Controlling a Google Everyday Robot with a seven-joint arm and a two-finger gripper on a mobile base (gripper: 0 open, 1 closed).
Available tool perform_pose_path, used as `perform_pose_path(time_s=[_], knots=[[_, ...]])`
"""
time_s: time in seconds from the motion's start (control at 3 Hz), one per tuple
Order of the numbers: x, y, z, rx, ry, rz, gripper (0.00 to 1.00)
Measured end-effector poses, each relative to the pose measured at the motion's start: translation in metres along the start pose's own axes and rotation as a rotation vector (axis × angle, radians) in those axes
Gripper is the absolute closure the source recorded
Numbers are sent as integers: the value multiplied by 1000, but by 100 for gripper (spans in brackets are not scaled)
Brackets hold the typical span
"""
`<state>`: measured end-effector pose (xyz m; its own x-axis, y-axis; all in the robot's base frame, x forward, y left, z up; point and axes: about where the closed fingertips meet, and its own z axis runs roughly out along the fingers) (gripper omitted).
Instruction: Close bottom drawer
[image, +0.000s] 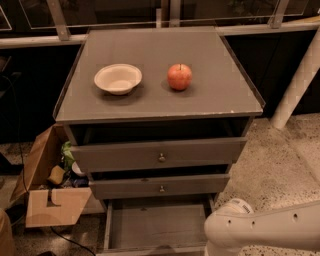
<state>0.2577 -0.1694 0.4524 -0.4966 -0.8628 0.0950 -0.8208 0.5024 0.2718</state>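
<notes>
Overlapping the bottom drawer, the arm runs off-frame, gripper jaws unseen.

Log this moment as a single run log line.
bottom drawer: open | gripper: out of view | arm: lower right, beside drawer | cabinet top: bowl, apple

**Bottom drawer standing open**

The bottom drawer is sitting pulled out, its wooden floor showing, below the middle drawer and top drawer. A white arm is reaching in at lower right, just beside it. The gripper is lying out of frame. A bowl and an apple are resting apart on the cabinet top.
</notes>
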Motion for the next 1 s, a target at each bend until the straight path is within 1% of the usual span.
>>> perform_pose_path(time_s=[0.33, 0.67, 1.0], knots=[[-12, -27, 68, -55, 0, 80, 100], [-18, -52, 120, -77, 24, 156, 100], [-15, -46, 130, -99, 35, 160, 100]])
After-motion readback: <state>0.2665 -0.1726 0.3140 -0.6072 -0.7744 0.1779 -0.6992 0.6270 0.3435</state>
